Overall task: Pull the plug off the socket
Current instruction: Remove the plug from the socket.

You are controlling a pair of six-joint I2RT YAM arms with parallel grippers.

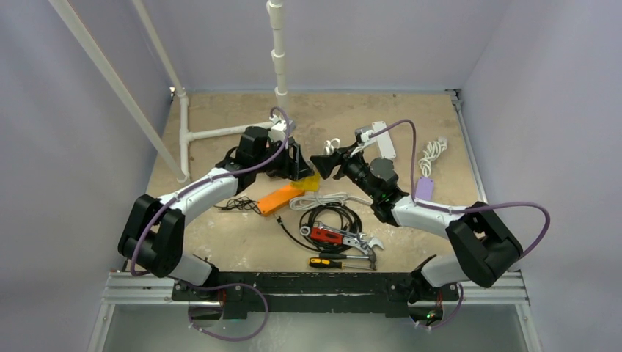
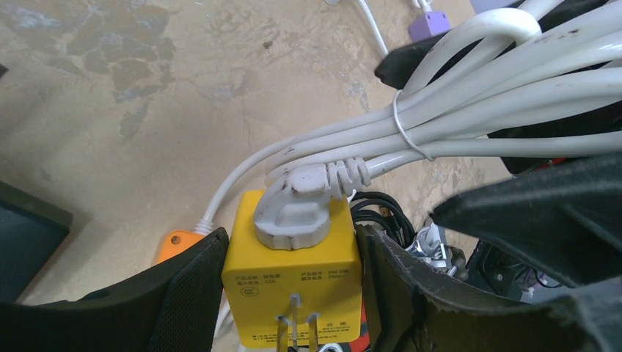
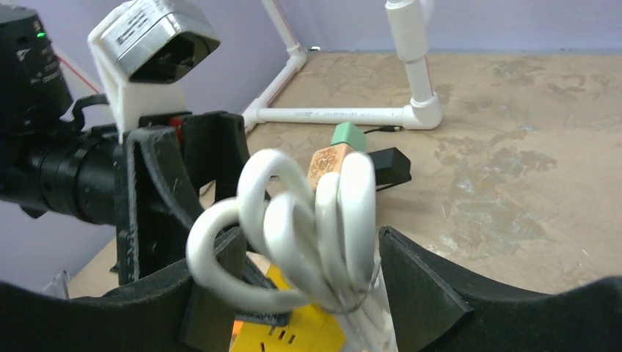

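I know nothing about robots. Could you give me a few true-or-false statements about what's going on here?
1. The white plug sits in the yellow socket. True.
2. The left gripper clamps the yellow socket. True.
3. The right gripper already grips the white cable bundle. False: it is still closing around it.
4. The socket is blue. False: it is yellow.
5. A screwdriver lies on the table. True.
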